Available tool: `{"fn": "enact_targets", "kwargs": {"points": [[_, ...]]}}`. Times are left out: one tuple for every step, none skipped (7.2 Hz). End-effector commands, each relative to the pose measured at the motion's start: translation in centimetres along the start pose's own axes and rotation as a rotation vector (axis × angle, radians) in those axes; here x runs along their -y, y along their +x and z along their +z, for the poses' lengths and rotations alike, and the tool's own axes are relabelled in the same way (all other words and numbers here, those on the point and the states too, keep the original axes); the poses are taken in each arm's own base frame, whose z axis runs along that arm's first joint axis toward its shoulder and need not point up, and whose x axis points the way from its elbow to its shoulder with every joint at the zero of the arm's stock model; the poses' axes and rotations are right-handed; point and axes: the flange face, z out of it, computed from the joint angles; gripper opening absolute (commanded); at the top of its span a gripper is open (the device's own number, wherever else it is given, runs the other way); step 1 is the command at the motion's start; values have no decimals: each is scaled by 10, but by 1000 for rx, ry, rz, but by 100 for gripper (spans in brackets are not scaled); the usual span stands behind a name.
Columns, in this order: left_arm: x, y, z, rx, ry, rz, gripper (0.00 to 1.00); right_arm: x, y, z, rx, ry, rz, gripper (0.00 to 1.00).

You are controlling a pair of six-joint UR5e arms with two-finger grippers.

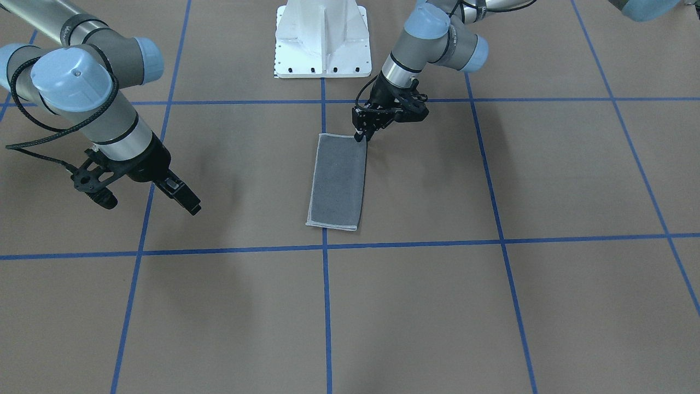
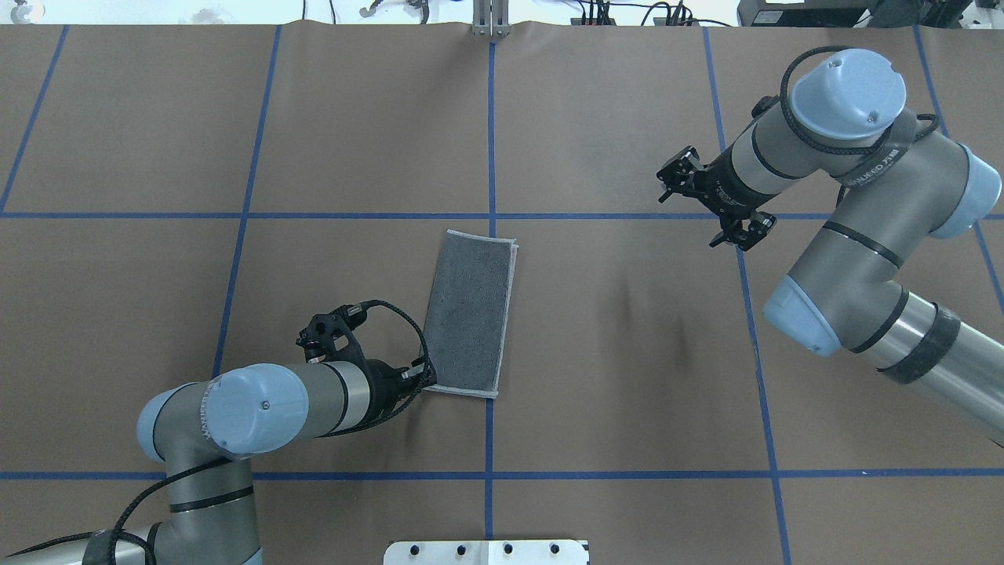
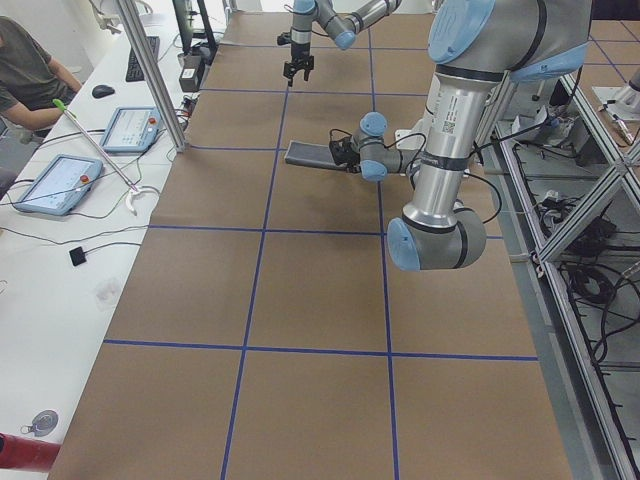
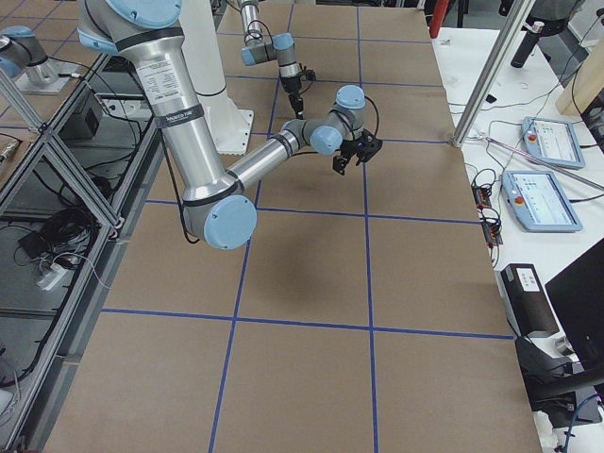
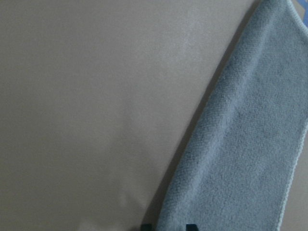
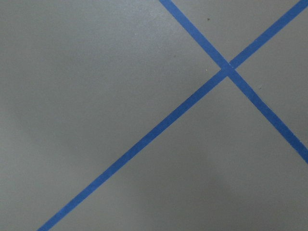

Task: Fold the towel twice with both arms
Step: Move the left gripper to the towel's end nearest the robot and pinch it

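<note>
White metal pedestal sits nearest the robot and isn't involved.

Next out is the black two-finger left gripper, arm laid low. It's at the near corner of the small terry towel (dark grey face up, light grey stitched border), at 7 o'clock of the cloth in the overhead view. The wrist view shows both fingertips close together with terry between them, so I read it as pinching that corner. The rest of the cloth lies flat.

The towel is a long strip mid-table on the brown paper table cover, long axis roughly 1–7 o'clock, lying over the centre blue tape line. The strip shape says fold one is done. A near-corner grip fits carrying the near end over to the far end.

Black right gripper is well apart at 2 o'clock of the towel, above a tape crossing, with nothing in it. It's spread open. Likely parked clear.

Risk: a one-corner pull skews the strip, so the other near corner wants the right arm.
</note>
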Motion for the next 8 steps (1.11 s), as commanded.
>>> {"fn": "enact_targets", "kwargs": {"points": [[0,2,-1,-3,0,0,6,0,0,-1,1,1,0,100],[1,1,-2,-4,2,-1,0,0,1,0,0,1,1,100],[1,2,-3,-5,1,-1,0,-1,0,-1,1,1,1,100],[0,5,-5,-9,0,-2,0,-1,0,-1,3,1,4,100],[0,9,-9,-17,-1,-4,0,1,1,-1,1,2,6,100],[-1,16,-15,-19,0,-5,0,4,5,0,-5,4,6,100],[10,39,-18,-17,26,-17,0,5,17,-1,-13,-6,-12,100],[15,59,-18,8,47,-25,0,7,22,2,-21,-3,-30,100]]}}
